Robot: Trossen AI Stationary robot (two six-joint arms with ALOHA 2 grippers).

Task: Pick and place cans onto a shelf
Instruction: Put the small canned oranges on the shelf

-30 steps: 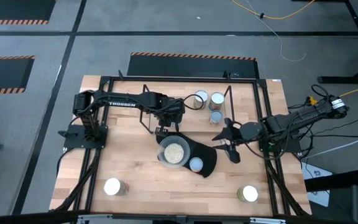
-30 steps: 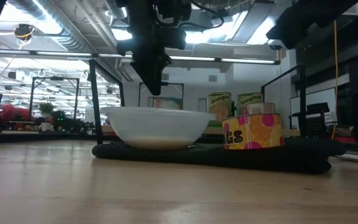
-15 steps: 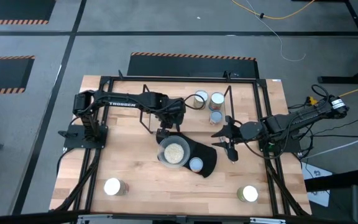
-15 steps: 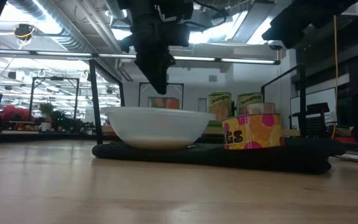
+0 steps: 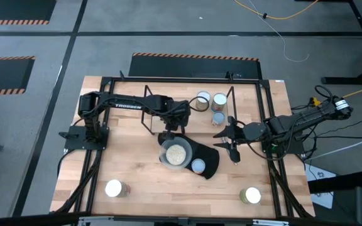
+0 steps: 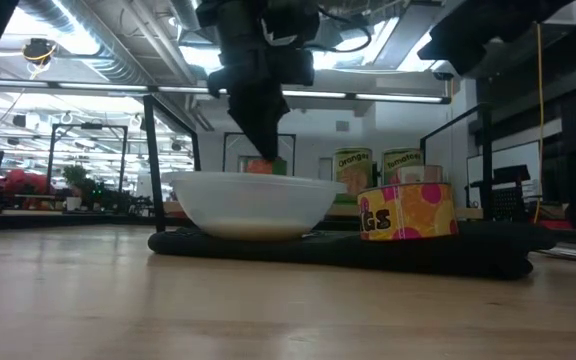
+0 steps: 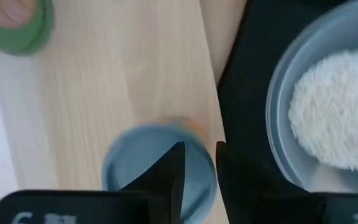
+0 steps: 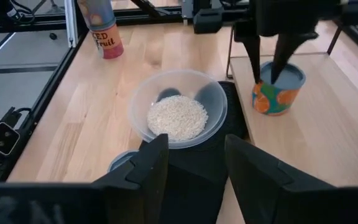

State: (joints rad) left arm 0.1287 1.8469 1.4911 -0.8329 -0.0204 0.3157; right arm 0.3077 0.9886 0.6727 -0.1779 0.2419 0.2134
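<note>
L gripper [image 8: 277,68] | jaws slightly apart over can [image 8: 278,89] (no grip) | R gripper [image 8: 194,163] | open, empty

You get even, bright overhead light; long ceiling strip lamps [image 6: 388,97] glare behind the dark silhouetted arm. In the left wrist view the round bluish can top [image 7: 157,162] looks blurred.
</note>
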